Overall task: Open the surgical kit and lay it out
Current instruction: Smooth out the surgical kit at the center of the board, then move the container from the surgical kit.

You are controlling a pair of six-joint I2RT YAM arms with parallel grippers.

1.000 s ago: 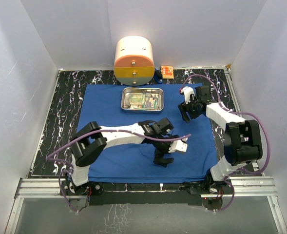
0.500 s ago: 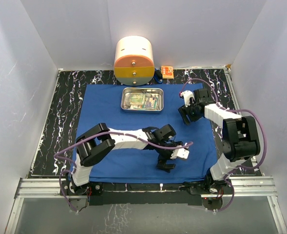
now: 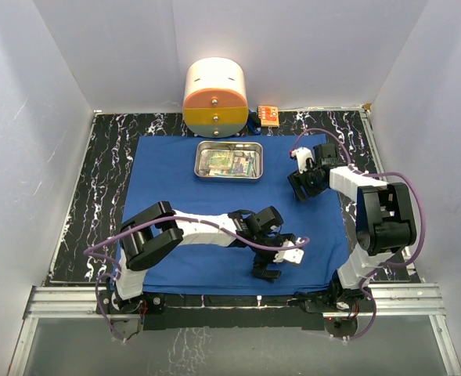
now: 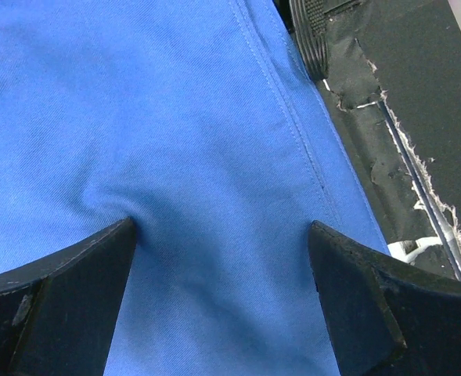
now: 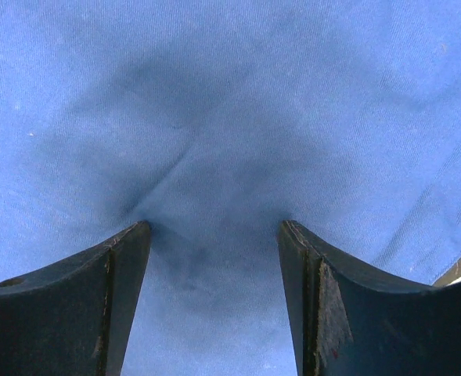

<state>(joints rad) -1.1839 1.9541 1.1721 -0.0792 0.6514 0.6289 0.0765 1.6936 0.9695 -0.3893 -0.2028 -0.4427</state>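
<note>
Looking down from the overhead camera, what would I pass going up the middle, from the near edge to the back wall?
left gripper → steel tray → round cream-and-orange container

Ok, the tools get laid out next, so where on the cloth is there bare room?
Widest: the blue cloth left of the steel tray, down to the left arm. A narrower strip runs between tray and left gripper. Crowded: the right side by the right gripper, and the near-right corner.
</note>
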